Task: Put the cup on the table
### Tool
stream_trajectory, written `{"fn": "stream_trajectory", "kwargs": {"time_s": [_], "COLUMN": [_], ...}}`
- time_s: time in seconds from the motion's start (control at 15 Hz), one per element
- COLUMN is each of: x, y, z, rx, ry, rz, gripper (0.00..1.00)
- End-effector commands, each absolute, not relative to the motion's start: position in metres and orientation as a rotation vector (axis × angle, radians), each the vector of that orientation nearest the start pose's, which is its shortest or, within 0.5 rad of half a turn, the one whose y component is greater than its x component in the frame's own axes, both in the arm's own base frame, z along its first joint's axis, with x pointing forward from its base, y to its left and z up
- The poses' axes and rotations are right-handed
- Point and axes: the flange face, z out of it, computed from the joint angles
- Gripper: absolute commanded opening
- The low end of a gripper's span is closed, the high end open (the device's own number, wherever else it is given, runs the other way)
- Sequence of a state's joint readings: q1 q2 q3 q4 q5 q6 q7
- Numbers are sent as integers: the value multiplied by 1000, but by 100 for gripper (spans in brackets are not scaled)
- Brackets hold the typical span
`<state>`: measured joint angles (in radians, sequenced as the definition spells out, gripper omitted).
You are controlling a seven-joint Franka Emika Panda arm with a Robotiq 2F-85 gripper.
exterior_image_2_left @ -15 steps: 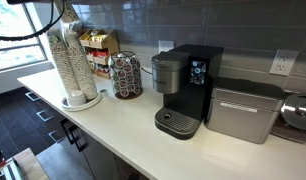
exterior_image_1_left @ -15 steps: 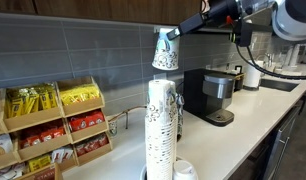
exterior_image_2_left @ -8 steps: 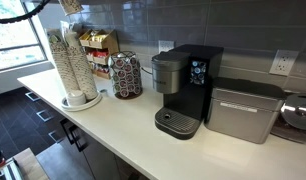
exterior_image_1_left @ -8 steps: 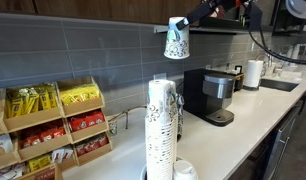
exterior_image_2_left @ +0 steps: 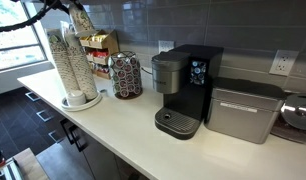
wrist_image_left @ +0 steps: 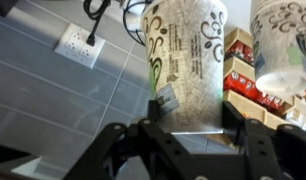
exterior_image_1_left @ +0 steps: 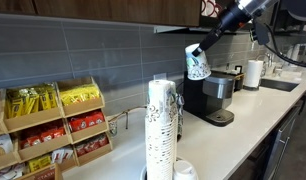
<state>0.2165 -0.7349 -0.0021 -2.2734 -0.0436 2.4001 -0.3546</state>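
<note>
Wrist view cuts off the cup point(wrist_image_left: 183, 60) at the top, and the gripper point(wrist_image_left: 188, 122) is a dark blur pinching its lower end. In an exterior view the arm point(exterior_image_1_left: 228, 20) slants down from the upper right, holding the cup tilted in the air above the bench point(exterior_image_1_left: 248, 108), beside the coffee machine point(exterior_image_1_left: 208, 95).

No legible text, brand or number anywhere, looking from here.
- cup point(wrist_image_left: 188, 60): dark swirls, scribbles; no readable words.
- stacked cups point(exterior_image_1_left: 160, 130), near counter point(exterior_image_2_left: 113, 130) front edge: same scribble print, nothing legible.
- snack packets point(exterior_image_1_left: 38, 100) in wooden rack point(exterior_image_1_left: 53, 125) at counter back edge: yellow and red wrappers, lettering too small to read.
- coffee machine point(exterior_image_2_left: 183, 85), counter back edge: bluish panel point(exterior_image_2_left: 198, 70) on front, markings blurred, brand unreadable.
</note>
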Motion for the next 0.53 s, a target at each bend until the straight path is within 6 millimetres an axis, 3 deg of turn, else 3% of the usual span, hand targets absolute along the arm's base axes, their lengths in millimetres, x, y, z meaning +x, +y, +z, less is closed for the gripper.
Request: {"fn": "stream_trajectory", "kwargs": {"time_s": [0.0, 0.2, 0.33, 0.4, 0.47], "x": [352, 352, 355, 358, 359], "y": [65, 59, 52, 59, 56], "z": [678, 646, 637, 648, 643], "rx": [-2994, -3077, -3123, -3070, -3084], "ry": [-894, -938, -891, -904, -899], "rz": [-1069, -790, -788, -820, -805], "gripper": [38, 38, 38, 63, 63]}}
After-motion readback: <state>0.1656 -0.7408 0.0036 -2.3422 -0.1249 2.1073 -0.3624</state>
